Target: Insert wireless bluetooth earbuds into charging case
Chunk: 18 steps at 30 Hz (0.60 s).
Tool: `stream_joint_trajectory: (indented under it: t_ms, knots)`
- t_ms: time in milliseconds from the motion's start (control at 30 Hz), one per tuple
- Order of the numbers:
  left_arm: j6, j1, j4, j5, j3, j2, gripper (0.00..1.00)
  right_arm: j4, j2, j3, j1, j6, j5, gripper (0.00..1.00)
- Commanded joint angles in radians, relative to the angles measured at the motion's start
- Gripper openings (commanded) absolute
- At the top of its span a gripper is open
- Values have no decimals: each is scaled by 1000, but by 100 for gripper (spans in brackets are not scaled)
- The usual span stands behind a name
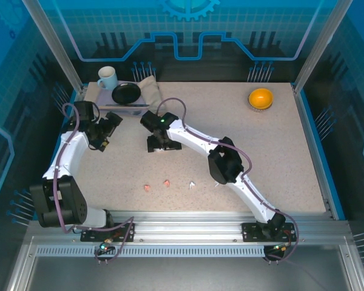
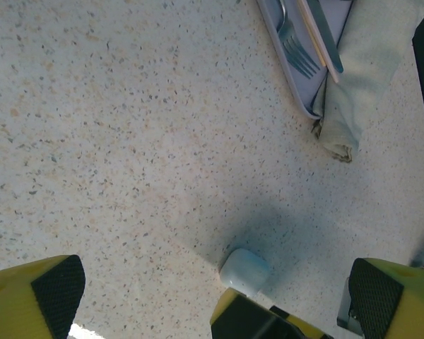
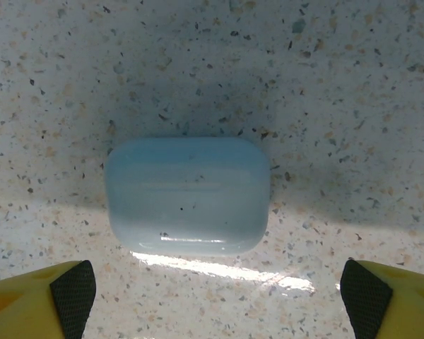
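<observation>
Plainly, the right gripper (image 3: 215,300) hovers over a closed pale-blue case (image 3: 189,195) with its jaws wide apart, touching nothing. The left gripper (image 2: 215,296) is likewise spread and holds nothing. The earbuds (image 1: 167,182) lie scattered on the table (image 1: 279,157) near its front edge, well apart from both grippers.

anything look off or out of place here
The earbuds lie scattered loose on the table near the arms' bases, well apart from the case, which looks shut under the open right gripper. Nothing looks spilled or broken.
</observation>
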Motion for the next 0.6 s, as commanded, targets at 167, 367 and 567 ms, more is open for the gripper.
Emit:
stream_joint_trajectory:
  t_ms: [167, 367, 567]
  knots:
    - [3, 8, 12, 52, -38, -14, 99, -7, 95, 126, 16, 15, 31, 89]
    - [2, 8, 18, 61, -45, -20, 99, -23, 137, 165, 18, 19, 67, 85]
    - [-4, 9, 24, 64, -42, -20, 99, -25, 153, 165, 19, 7, 91, 82]
